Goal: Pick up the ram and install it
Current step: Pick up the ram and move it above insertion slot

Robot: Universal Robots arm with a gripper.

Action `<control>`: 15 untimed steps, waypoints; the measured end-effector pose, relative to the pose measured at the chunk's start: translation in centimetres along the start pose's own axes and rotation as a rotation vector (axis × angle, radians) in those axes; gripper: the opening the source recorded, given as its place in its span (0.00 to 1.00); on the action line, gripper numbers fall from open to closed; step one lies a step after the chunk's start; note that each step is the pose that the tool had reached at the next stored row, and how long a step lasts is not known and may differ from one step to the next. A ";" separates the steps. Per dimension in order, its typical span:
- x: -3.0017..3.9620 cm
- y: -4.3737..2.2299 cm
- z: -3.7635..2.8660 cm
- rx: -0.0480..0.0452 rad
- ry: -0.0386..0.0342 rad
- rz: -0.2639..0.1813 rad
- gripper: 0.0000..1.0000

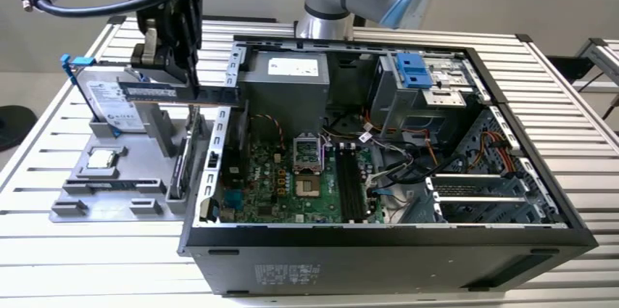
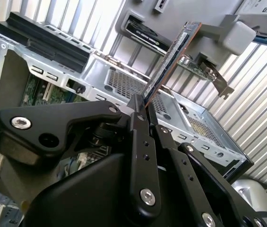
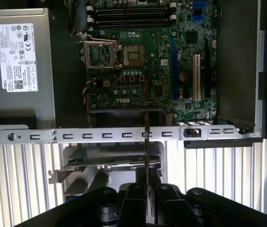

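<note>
The tool [image 1: 182,80] is clenching the ram [image 1: 145,93], pinching the stick across its two flat faces near the middle of its length. The rest of the board is jutting out free. In the exterior view the ram is hanging level in the air above the grey parts holder [image 1: 72,192], just beside the wall of the open computer case [image 1: 387,250] on the exterior view's left. It is touching nothing but the fingers [image 2: 140,156].

In the second wrist view the ram [image 2: 171,56] is running out from the tool [image 2: 143,101] as a thin blade, its gold contact edge showing along one side. In the first wrist view the ram [image 3: 146,137] is appearing edge-on, crossing over the case's metal rail [image 3: 76,136], with the tool [image 3: 146,187] closing on it from both sides. The memory slots [image 3: 128,12] on the green main board [image 3: 138,80] are lying well apart from it.

The stick is looking light, thin and stiff, so weight is not the worry. It is likely brittle if bent or twisted, and its chips and contact edge are probably easy to harm. The flat faces are giving the pads a broad seat, but they seem smooth. With the hold sitting near the middle, either free end could swing or pivot in the grip if it bumps the case wall. A hold on the faces, away from the gold edge, is the safest.
</note>
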State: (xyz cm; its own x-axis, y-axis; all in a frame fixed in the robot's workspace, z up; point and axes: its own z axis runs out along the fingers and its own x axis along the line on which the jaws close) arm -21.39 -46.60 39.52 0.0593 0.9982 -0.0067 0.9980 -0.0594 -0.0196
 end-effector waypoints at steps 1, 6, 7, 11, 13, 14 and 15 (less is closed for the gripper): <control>0.01 0.08 -0.01 0.0000 0.0000 0.000 0.00; 0.03 0.50 -0.01 0.0001 0.0000 0.000 0.00; 0.03 0.57 -0.01 0.0000 0.0000 0.000 0.00; 0.05 0.86 -0.02 0.0001 -0.0001 0.000 0.00; 0.06 1.00 -0.02 0.0000 -0.0001 0.000 0.00; 0.06 1.06 -0.03 0.0001 -0.0001 0.000 0.00; 0.06 1.13 -0.03 0.0001 -0.0001 0.000 0.00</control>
State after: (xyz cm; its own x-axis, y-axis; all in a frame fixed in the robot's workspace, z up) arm -20.26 -46.60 39.52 0.0592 0.9982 -0.0068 0.9980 -0.0594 -0.0197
